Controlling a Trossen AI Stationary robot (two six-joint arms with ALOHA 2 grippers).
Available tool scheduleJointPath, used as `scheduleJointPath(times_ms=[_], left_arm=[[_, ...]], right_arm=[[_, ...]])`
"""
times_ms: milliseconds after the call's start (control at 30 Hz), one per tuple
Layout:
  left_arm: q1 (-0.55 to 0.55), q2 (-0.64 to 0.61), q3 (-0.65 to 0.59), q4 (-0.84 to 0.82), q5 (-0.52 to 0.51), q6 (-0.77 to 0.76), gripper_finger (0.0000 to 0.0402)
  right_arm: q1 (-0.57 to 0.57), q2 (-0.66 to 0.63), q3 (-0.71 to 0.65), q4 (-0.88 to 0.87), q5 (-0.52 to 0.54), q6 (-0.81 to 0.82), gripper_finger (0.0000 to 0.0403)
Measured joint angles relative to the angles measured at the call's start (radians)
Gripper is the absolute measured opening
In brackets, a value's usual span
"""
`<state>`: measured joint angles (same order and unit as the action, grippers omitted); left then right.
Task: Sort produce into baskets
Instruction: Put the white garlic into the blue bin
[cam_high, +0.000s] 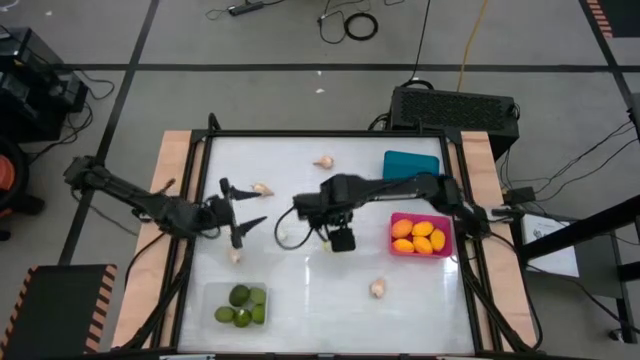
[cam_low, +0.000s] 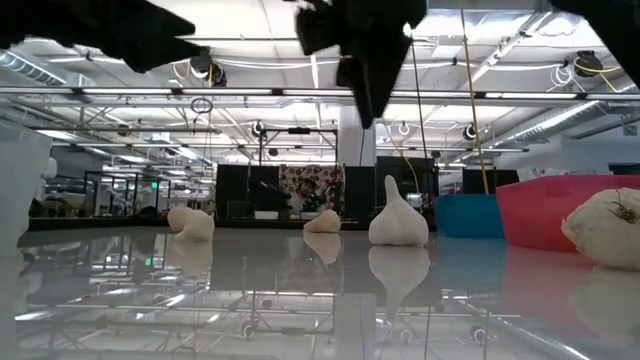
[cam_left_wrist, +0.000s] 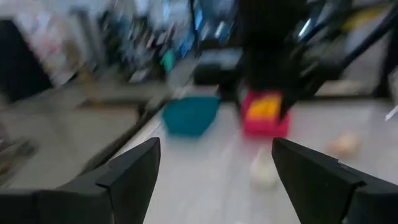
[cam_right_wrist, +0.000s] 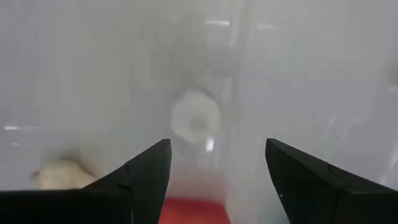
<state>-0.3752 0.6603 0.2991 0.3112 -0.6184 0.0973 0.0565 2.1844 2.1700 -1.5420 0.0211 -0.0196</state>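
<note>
i'm over the white table, both arms out in the middle. the sorting is well along by the look of it: the pink basket on my right side holds the orange fruits, the clear basket at the near edge holds the limes, and the teal basket at the far right looks empty, so i judge the garlic belongs there.

garlic is what's left loose: one bulb at the far middle, one near my left arm, one just below that gripper, one near the front, and a pale one under my right arm.

my right gripper hangs above that pale bulb, fingers spread wide with nothing between them. my left gripper hovers mid-table facing the baskets, fingers also apart and empty.

so the step in hand is the garlic pick. next i need to drop the right gripper straight down, centre the bulb between the fingers, close gently, then carry it to the teal basket.
</note>
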Motion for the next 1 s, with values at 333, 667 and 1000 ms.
scheduleJointPath(times_ms=[333,667,1000], left_arm=[[0.258,-0.041,-0.247,0.423,0.352,-0.041,0.0312],[0.319,-0.035,-0.247,0.423,0.544,-0.119,0.0312],[0.319,-0.034,-0.247,0.413,0.559,-0.118,0.0312]], right_arm=[[-0.016,-0.535,-0.809,0.641,0.004,0.21,0.0253],[-0.015,-0.803,-1.398,1.469,0.004,0.468,0.0253],[-0.015,-0.711,-1.452,1.716,-0.001,0.477,0.0253]])
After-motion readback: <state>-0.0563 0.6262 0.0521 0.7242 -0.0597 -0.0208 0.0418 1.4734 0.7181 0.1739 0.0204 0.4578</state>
